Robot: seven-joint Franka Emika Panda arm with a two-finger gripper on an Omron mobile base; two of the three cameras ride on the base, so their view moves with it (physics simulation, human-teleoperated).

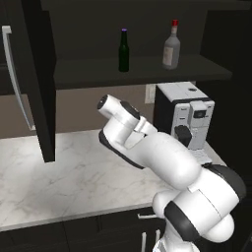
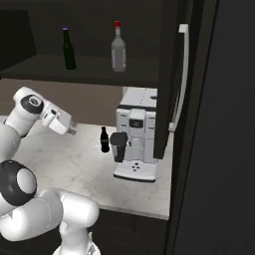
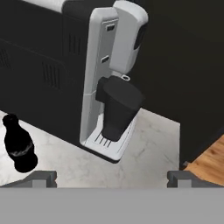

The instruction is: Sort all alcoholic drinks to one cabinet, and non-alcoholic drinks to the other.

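Note:
The dark green beer bottle [image 1: 124, 50] [image 2: 68, 49] and the clear-grey liquor bottle [image 1: 171, 47] [image 2: 118, 49] with its red cap stand upright, apart, on the shelf [image 1: 147, 69] [image 2: 89, 67] of an open near-black upper cabinet. A small black cola-style bottle [image 2: 104, 140] [image 3: 18, 145] stands on the marble counter, just left of the coffee machine. My gripper [image 2: 71, 131] [image 3: 111, 177] hovers open and empty over the counter, left of that bottle and a little above it. In the hand view the bottle sits left of the left fingertip [image 3: 40, 178].
A white and black coffee machine [image 1: 189, 118] [image 2: 134, 137] [image 3: 109, 65] stands at the counter's right end under the shelf. Open cabinet doors with long silver handles hang at the left [image 1: 37, 78] and right [image 2: 172, 74]. The marble counter [image 1: 64, 177] [image 2: 74, 164] stretches left.

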